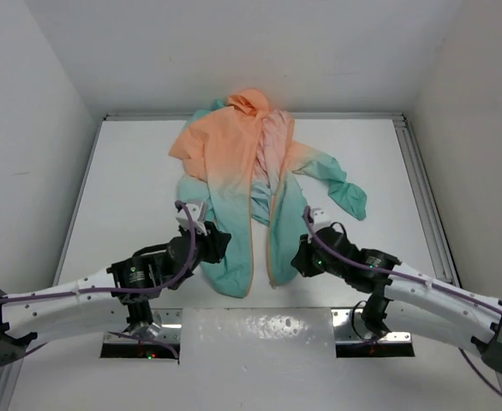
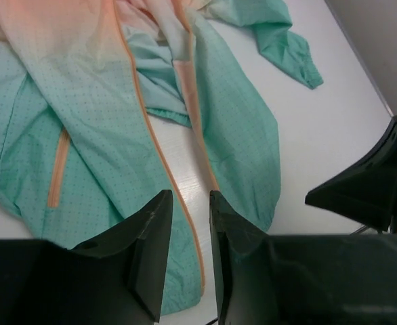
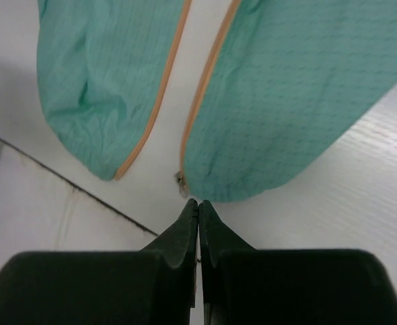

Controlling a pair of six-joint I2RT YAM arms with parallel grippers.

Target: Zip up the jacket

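Observation:
The jacket [image 1: 234,163] lies open on the white table, hood at the far end, peach top fading to teal hem towards me. Its two orange zipper edges [image 2: 159,152] lie apart. My left gripper [image 1: 217,244] hovers over the left front panel [image 2: 83,149]; its jaws [image 2: 190,203] are a little apart and empty, with the zipper edge below the gap. My right gripper [image 1: 301,255] is shut and empty [image 3: 198,202], just short of the right panel's hem [image 3: 286,101]. A small metal zipper piece [image 3: 181,183] sits at that panel's bottom corner.
A teal-cuffed sleeve [image 1: 347,195] stretches out to the right. A metal rail [image 1: 422,197] runs along the table's right side. White walls stand on three sides. A shiny plate [image 1: 259,330] lies between the arm bases. My right arm shows in the left wrist view [image 2: 374,183].

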